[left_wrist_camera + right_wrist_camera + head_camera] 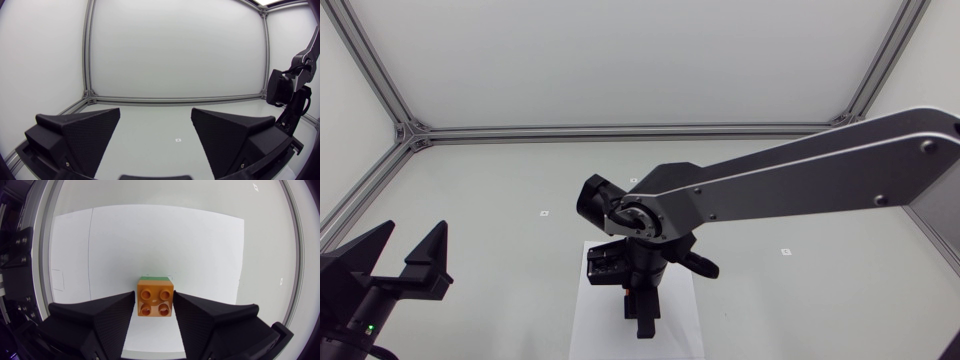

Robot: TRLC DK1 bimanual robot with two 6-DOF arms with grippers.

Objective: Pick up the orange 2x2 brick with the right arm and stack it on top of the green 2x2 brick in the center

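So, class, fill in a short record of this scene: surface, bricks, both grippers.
white sheet: flat beneath both bricks
green brick: on the white sheet, only an edge showing
orange brick: stacked on top of the green brick
right gripper: shut on the orange brick from two sides
left gripper: open, empty, away from the bricks
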